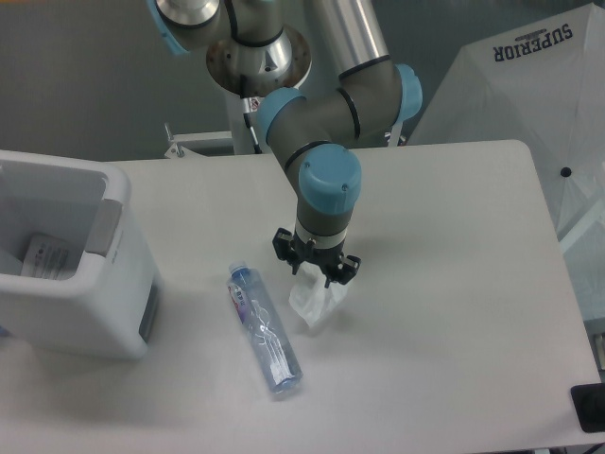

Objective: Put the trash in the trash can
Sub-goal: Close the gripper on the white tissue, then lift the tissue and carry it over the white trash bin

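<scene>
Gripper (pixel 317 276) pointing straight down over the wrapper (pixel 315 301), fingertips apart at its crumpled top; whether the wrapper is actually pinched cannot be told. Wrapper resting on the table (pixel 454 284) near its middle, white, lower end poking out below and to the front of the gripper. Bottle (pixel 264 328) lying flat just left of the wrapper, apart from it, cap end toward the back, base toward the front edge, bluish label along its length. Bin (pixel 71 255) standing at the left edge, well apart from both items, open on top, grey panel on its right rim, a pale slip of paper visible inside. Folded white umbrella (pixel 529 85) with dark lettering beyond the right rear corner.
</scene>
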Available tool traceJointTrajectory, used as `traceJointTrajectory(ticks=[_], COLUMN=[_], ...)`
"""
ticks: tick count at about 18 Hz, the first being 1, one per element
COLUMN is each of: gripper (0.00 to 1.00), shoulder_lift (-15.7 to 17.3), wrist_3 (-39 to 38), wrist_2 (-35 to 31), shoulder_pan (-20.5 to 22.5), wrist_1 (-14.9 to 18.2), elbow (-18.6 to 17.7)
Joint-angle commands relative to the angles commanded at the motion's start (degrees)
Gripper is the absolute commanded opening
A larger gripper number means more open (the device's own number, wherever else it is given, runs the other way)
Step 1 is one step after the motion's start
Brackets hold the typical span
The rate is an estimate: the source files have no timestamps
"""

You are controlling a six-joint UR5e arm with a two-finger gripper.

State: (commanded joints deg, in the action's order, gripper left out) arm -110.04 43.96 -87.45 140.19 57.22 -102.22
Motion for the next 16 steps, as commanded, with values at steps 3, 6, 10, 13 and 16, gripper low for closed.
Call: traceJointTrajectory(ticks=[3, 6, 10, 13, 16], gripper=[0.0, 0.0, 0.0, 0.0, 0.0], shoulder_lift=[-0.26, 0.53, 3.42, 7.81, 11.59], wrist_3=[-2.91, -4.32, -7.3, -11.6, -14.86], wrist_2=[0.26, 0.53, 4.82, 9.39, 12.3], shoulder_pan=[0.0, 0.26, 0.53, 0.18, -0.35], wrist_1=[0.0, 0.0, 0.09, 0.09, 0.09], elbow=[2.29, 3.26, 6.24, 9.05, 12.04])
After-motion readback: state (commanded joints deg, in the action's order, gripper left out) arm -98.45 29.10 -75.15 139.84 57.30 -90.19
